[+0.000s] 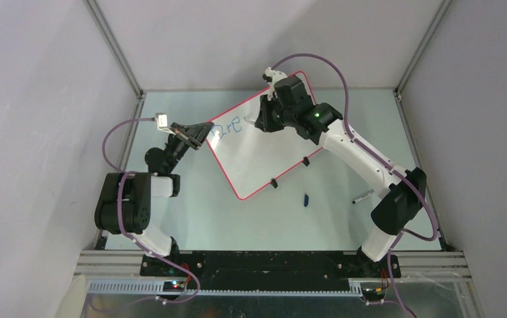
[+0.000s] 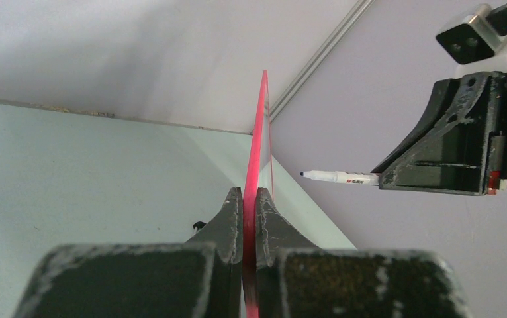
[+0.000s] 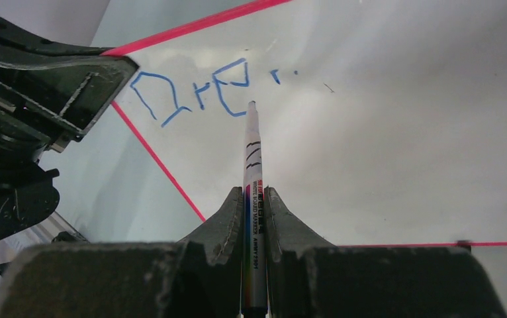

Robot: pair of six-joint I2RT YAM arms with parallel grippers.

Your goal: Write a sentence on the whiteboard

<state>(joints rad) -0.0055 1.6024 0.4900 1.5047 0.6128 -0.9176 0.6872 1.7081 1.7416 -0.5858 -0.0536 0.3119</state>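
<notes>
2 arms meet at the whiteboard [image 1: 257,162], which sits slantwise at the middle of the table [image 1: 191,218]. We see the left gripper [image 2: 249,193] clamped on its red rim, and the right gripper [image 3: 256,192] clamped on a marker [image 3: 251,149], its tip by the blue letters; we cannot tell whether it touches. Of the sentence [image 3: 200,98] we read only "Dre" and 2 small marks. 1 small blue piece [image 1: 306,199] and another pen [image 1: 363,196] lie right of the board.
</notes>
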